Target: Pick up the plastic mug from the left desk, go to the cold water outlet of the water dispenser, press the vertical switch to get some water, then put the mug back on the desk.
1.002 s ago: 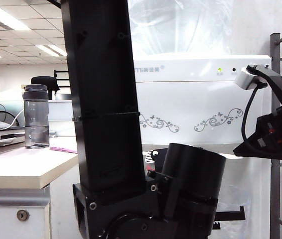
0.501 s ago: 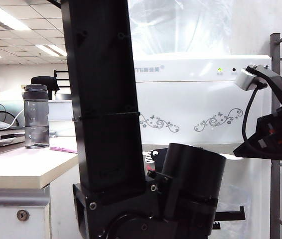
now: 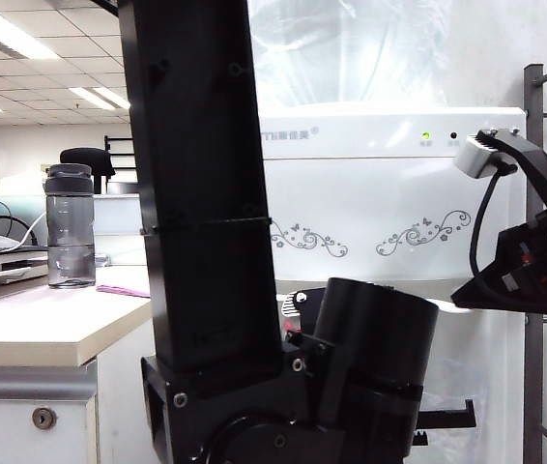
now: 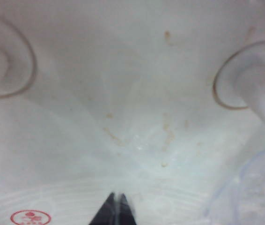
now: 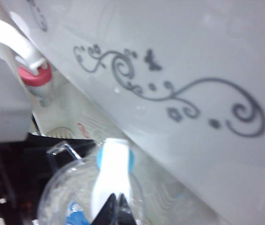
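Note:
The clear plastic mug [image 5: 60, 201] sits right under the cold water outlet [image 5: 130, 159] with its light blue collar, on the white water dispenser [image 3: 380, 193]. My right gripper [image 5: 116, 200] is shut, its tips at the lower end of the vertical switch [image 5: 114, 171]. My left gripper [image 4: 116, 206] is shut on the mug's thin clear handle [image 5: 61, 151], facing the dispenser's recess wall, with the mug's rim [image 4: 245, 187] off to one side of it. I cannot tell whether there is water in the mug. The left desk [image 3: 42, 329] stands at the left of the exterior view.
The pink-red-collared tap [image 5: 33, 76] and its white lever [image 5: 6, 36] are beside the blue one. A smoky-grey bottle [image 3: 71, 227] stands on the desk. The black left arm [image 3: 206, 242] fills the foreground. A metal rack [image 3: 534, 367] stands at the right.

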Motion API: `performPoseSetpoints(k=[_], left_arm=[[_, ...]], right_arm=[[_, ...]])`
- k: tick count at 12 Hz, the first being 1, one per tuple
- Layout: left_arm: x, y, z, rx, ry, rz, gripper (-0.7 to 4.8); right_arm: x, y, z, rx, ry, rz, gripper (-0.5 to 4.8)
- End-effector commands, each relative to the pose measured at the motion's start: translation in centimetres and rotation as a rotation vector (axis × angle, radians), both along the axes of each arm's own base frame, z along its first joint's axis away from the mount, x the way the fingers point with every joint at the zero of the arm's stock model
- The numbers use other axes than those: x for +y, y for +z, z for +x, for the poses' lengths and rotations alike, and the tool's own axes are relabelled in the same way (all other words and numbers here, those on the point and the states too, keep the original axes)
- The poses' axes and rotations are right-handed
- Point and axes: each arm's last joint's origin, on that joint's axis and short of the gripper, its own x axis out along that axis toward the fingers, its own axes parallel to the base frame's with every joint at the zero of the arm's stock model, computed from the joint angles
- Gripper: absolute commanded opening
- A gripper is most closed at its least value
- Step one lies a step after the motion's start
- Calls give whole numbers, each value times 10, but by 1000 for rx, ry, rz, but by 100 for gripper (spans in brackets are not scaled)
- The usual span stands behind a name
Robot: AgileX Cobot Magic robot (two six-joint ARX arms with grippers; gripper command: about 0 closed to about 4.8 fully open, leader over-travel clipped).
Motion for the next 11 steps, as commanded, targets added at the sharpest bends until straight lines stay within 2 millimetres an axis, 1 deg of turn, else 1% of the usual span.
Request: performPoseSetpoints(k=[1, 4, 11], left_arm=[[-2, 7, 1, -23, 3, -38, -5], [-2, 7, 1, -23, 3, -38, -5], [-2, 7, 1, -23, 3, -38, -5]], right_arm=[[2, -8, -4, 69, 14, -18, -1], [3, -13, -4, 91, 18, -26, -1], [2, -16, -5, 117, -18, -56, -1]])
